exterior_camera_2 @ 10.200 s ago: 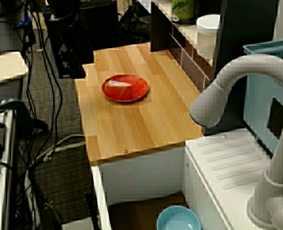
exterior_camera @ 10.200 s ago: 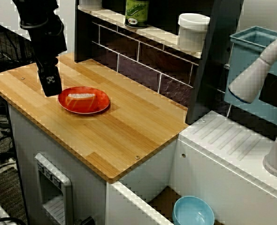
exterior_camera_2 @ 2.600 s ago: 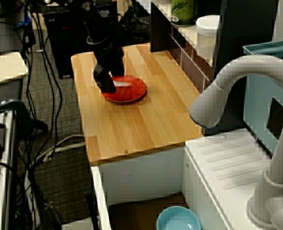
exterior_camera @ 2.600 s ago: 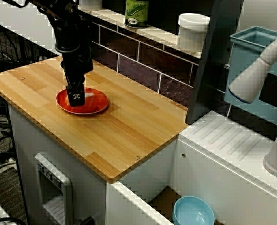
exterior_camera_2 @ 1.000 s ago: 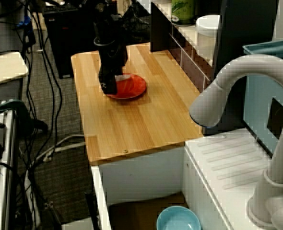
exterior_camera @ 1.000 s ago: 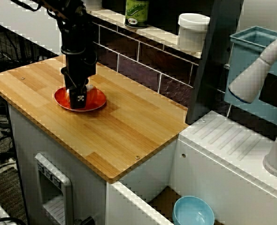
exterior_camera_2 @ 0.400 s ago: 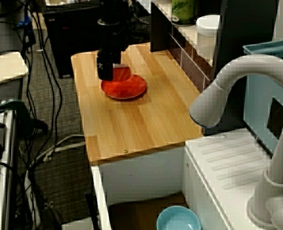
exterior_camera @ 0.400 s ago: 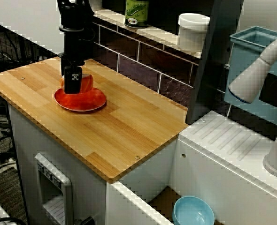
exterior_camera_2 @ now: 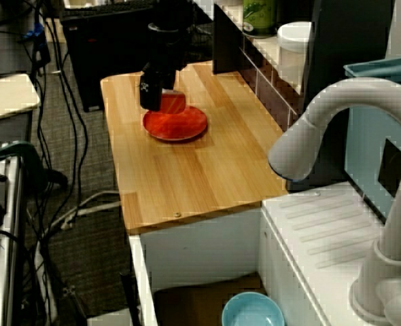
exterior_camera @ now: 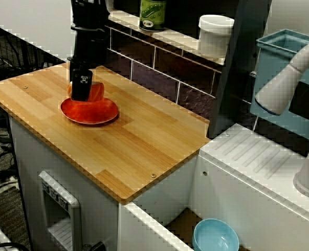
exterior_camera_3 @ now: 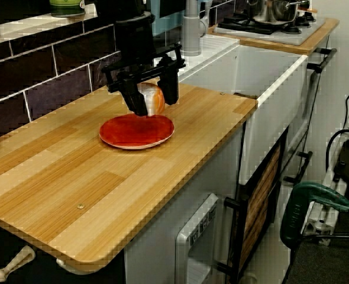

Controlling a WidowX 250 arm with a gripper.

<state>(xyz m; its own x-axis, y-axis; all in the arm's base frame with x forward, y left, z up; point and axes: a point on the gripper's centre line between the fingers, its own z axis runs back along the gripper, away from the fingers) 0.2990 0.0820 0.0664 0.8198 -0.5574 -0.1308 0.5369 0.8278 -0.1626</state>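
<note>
- The gripper [exterior_camera_3: 154, 104] hangs just above the back edge of the red plate [exterior_camera_3: 133, 135], with its black fingers [exterior_camera_3: 135, 99] pointing down.
- It is clenched on an orange-and-white food piece [exterior_camera_3: 151, 96], which stands upright between the two fingers.
- In the low view from the counter's end, the food piece is clear of the plate, raised a little over its far rim.
- In the view from the counter's front, the gripper's body hides most of the piece. Only an orange side shows, on the wall side of the plate.
- The plate lies flat on the wooden counter [exterior_camera_3: 74, 171]. More bare wood stretches from the plate toward the sink than toward the other end.
- A dark tiled wall [exterior_camera_3: 50, 83] runs behind the plate, apart from it.
- A green jar [exterior_camera: 152, 13] and a white pot [exterior_camera: 216, 34] stand on a shelf above and behind the plate, well apart from it. The jar is the nearer of the two.
- A white tap [exterior_camera_2: 323, 115] and a light-blue bowl [exterior_camera: 214, 236] are well apart from the plate, past the sink end. The bowl sits lower than the plate.
</note>
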